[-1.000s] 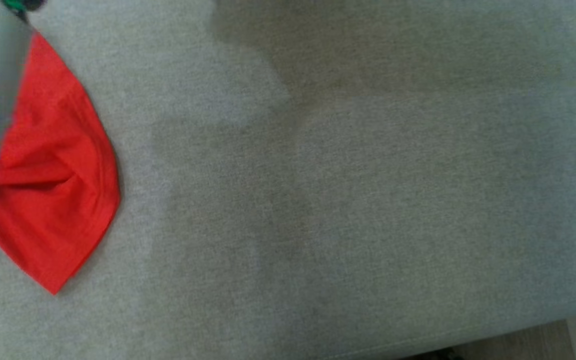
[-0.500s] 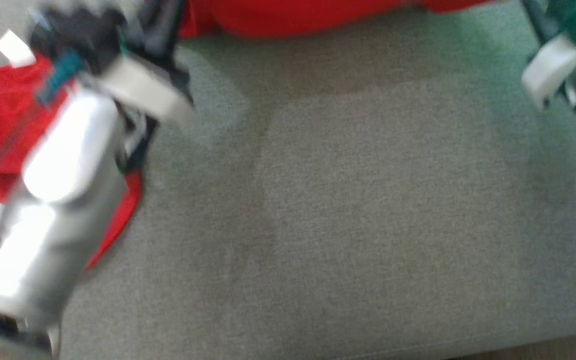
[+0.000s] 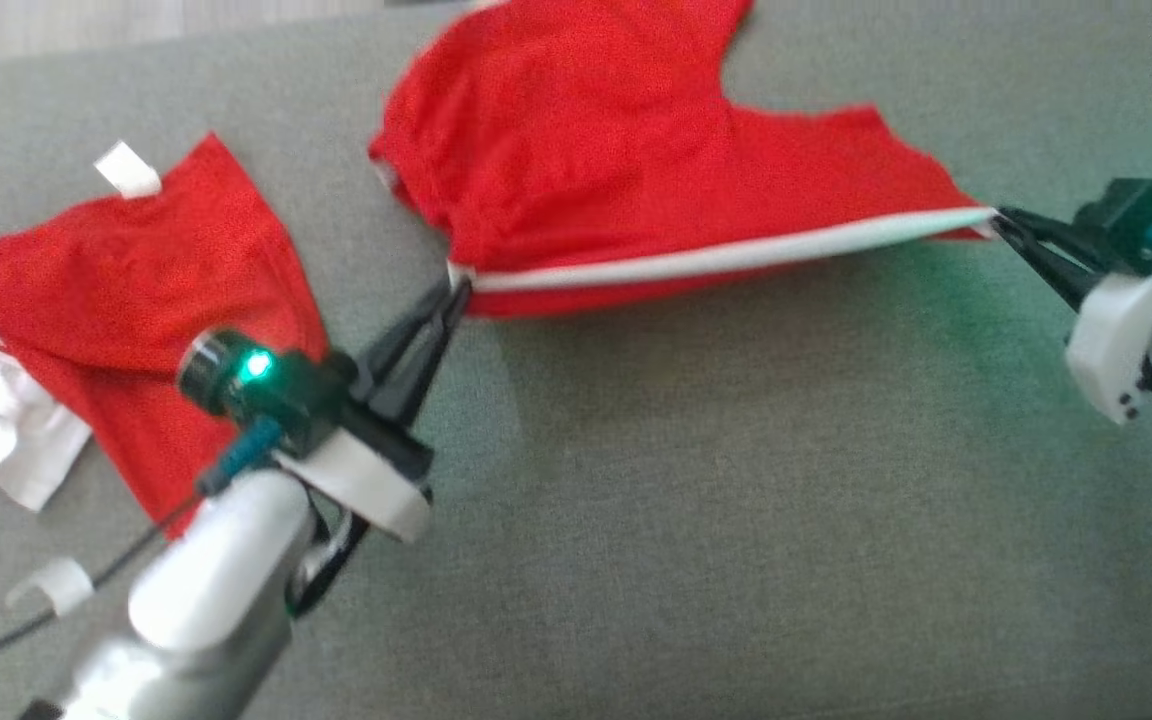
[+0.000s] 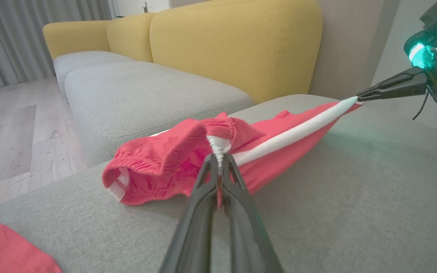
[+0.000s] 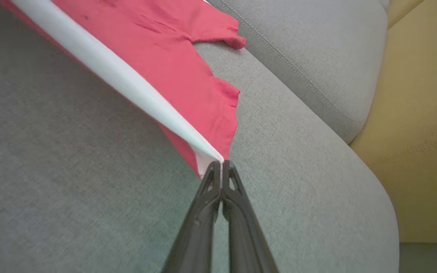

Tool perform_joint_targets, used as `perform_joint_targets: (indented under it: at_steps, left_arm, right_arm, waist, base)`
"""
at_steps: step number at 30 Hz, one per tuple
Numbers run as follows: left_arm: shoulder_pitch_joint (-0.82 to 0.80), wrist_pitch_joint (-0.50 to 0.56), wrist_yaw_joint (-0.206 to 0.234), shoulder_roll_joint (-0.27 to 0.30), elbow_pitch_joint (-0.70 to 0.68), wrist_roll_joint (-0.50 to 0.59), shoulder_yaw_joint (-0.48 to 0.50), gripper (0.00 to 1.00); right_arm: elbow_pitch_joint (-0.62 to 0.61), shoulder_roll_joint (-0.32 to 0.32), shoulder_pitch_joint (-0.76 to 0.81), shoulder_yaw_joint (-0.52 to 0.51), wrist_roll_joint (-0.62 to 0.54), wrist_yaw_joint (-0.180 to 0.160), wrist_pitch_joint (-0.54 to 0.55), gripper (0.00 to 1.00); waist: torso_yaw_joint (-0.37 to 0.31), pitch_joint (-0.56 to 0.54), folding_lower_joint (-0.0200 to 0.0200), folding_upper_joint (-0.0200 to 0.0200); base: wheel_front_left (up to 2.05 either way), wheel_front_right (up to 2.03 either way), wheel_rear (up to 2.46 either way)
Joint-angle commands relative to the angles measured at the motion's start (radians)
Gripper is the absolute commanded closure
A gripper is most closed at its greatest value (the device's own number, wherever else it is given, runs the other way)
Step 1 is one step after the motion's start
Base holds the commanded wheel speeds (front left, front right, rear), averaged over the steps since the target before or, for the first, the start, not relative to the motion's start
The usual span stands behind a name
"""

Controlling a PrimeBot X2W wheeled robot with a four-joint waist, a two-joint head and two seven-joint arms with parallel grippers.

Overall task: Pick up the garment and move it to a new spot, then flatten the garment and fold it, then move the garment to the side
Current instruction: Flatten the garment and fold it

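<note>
The garment [image 3: 626, 160] is a pair of red shorts with a white side stripe, held stretched between both grippers just above the grey cushion [image 3: 736, 520]. My left gripper [image 3: 458, 287] is shut on the waistband end [image 4: 218, 146] of the stripe. My right gripper [image 3: 996, 218] is shut on the hem corner at the stripe's other end [image 5: 218, 159]. The stripe [image 4: 294, 131] runs taut between the two tips, and the rest of the red cloth drapes back onto the cushion.
A second red garment [image 3: 146, 300] with white patches and a white tag lies on the cushion at the left, behind my left arm. A yellow sofa back [image 4: 233, 45] and more grey seats [image 4: 146, 91] stand beyond. Wooden floor [image 4: 10, 129] lies past the cushion's edge.
The head camera has swung, so the whole picture shifted. Both grippers and the stretched shorts have come fully into view; half a second ago only blurred arms and a red strip at the top showed.
</note>
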Motion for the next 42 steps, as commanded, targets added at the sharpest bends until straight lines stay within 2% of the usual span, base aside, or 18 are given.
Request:
perform_joint_targets:
  at_steps: [1, 7, 14, 21, 28, 33, 38, 42]
  left_arm:
    - [-0.014, -0.005, 0.014, 0.044, -0.033, 0.005, 0.035, 1.00]
    - [0.103, 0.006, 0.056, 0.063, -0.110, 0.000, 0.009, 1.00]
    - [0.265, 0.040, 0.138, 0.097, -0.270, -0.020, -0.011, 1.00]
    - [0.344, 0.055, 0.201, 0.115, -0.397, -0.026, -0.015, 1.00]
    - [0.284, 0.065, 0.220, 0.117, -0.430, -0.007, 0.009, 1.00]
    - [0.201, 0.078, 0.215, 0.116, -0.416, 0.000, 0.035, 1.00]
    - [0.130, 0.083, 0.200, 0.101, -0.377, 0.008, 0.044, 1.00]
    - [0.070, 0.082, 0.187, 0.073, -0.329, 0.014, 0.041, 1.00]
  right_arm:
    - [-0.013, -0.063, 0.038, 0.002, 0.024, -0.001, 0.012, 1.00]
    - [-0.129, -0.148, 0.091, 0.052, 0.115, -0.001, 0.074, 1.00]
    - [-0.260, -0.248, 0.181, 0.064, 0.163, -0.001, 0.105, 1.00]
    - [-0.357, -0.326, 0.242, -0.012, 0.170, -0.001, 0.100, 1.00]
    - [-0.372, -0.314, 0.239, -0.146, 0.076, -0.001, 0.087, 1.00]
    - [-0.373, -0.294, 0.192, -0.226, -0.002, -0.001, 0.107, 1.00]
    - [-0.367, -0.278, 0.127, -0.240, -0.059, -0.001, 0.131, 1.00]
    - [-0.350, -0.262, 0.034, -0.213, -0.097, -0.001, 0.150, 1.00]
  waist:
    - [0.002, -0.027, 0.0003, -0.0001]
    - [-0.010, -0.103, 0.0003, -0.0001]
    - [-0.033, -0.171, 0.0003, -0.0001]
    - [-0.045, -0.179, 0.0003, -0.0001]
    - [-0.025, -0.125, 0.0003, -0.0001]
    - [0.016, -0.041, 0.0003, -0.0001]
    - [0.060, 0.022, 0.0003, -0.0001]
    - [0.112, 0.073, 0.0003, -0.0001]
  base:
    - [0.00, 0.00, 0.00]
    - [0.00, 0.00, 0.00]
    - [0.00, 0.00, 0.00]
    - [0.00, 0.00, 0.00]
    - [0.00, 0.00, 0.00]
    - [0.00, 0.00, 0.00]
    - [0.00, 0.00, 0.00]
    - [0.00, 0.00, 0.00]
